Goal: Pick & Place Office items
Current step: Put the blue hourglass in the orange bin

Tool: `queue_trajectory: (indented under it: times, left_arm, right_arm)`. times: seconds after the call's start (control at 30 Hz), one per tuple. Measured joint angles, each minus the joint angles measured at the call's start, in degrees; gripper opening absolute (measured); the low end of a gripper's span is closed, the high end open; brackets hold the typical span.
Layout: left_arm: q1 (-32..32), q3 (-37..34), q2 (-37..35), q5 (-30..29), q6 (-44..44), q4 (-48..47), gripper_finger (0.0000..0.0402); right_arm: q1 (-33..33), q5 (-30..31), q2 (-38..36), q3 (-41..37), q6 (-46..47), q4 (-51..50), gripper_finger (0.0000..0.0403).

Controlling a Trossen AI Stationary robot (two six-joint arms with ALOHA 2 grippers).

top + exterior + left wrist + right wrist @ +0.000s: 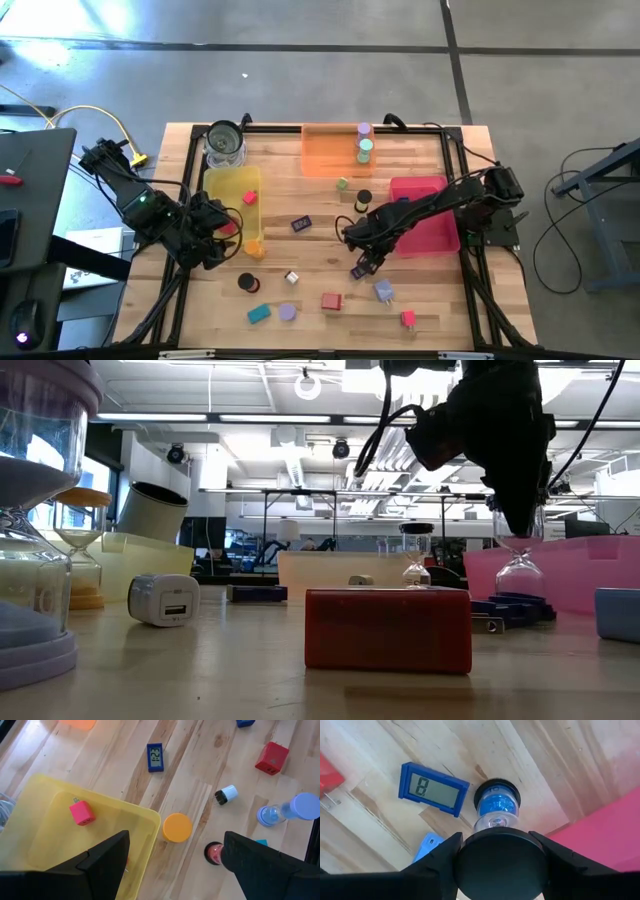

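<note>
My right gripper (pixel 498 844) (pixel 364 260) points down over the middle of the table, shut on a small upright hourglass (pixel 520 572) with black caps and blue sand. A dark-blue little clock (pixel 434 788) lies flat beside it. My left gripper (pixel 175 842) (pixel 218 238) hangs open over the near right corner of the yellow tray (pixel 107 827). In that tray lies a red block (pixel 81 813). An orange-capped hourglass (pixel 176 827) stands just outside that corner. Red, teal and lavender pieces (pixel 331 300) lie scattered toward the near edge. My right gripper pinches the hourglass by its black top cap (pixel 500 870), one finger (pixel 442 857) on each side, coming from above and pointing down. The hourglass stays upright below the fingers. Its lower cap (pixel 497 795) is at table level; whether it rests there, I cannot tell.
An orange tray (pixel 325 160) with purple and green cylinders sits at the far edge, a pink tray (pixel 430 230) under my right arm, and a glass jar (pixel 225 145) at the far left. Bare wood shows between the yellow and pink trays. A black frame (pixel 190 190) borders the table.
</note>
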Motion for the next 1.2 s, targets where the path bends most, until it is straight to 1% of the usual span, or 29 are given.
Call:
queue_trajectory:
  times: [0.2,0.4,0.5,0.63,0.9,1.07,1.2]
  left_arm:
    - [0.00,0.00,0.00,-0.42,4.58,0.02,0.0317]
    - [0.00,0.00,0.00,-0.64,4.86,1.27,0.0317]
    - [0.00,0.00,0.00,-0.67,5.26,2.11,0.0317]
    - [0.00,0.00,0.00,-0.72,7.32,3.89,0.0317]
    - [1.30,0.00,0.00,-0.84,7.28,5.44,0.0317]
    - [3.01,0.00,0.00,-0.84,7.25,7.00,0.0317]
    - [4.83,0.00,0.00,-0.82,7.33,7.76,0.0317]
  right_arm:
    - [0.13,-0.05,-1.93,0.00,4.13,-3.98,0.0194]
    - [0.15,-3.75,-3.34,0.13,6.85,-5.39,0.0194]
    - [0.21,-3.88,-3.36,2.00,6.41,-7.62,0.0194]
    - [0.24,-0.38,-3.38,6.71,3.95,-12.30,0.0194]
    - [-2.22,5.29,-3.38,17.98,-2.13,-21.42,0.0194]
    - [-5.33,8.98,-3.38,24.81,-6.19,-28.21,0.0194]
    - [-9.78,11.79,-3.38,29.00,-11.83,-29.45,0.0194]
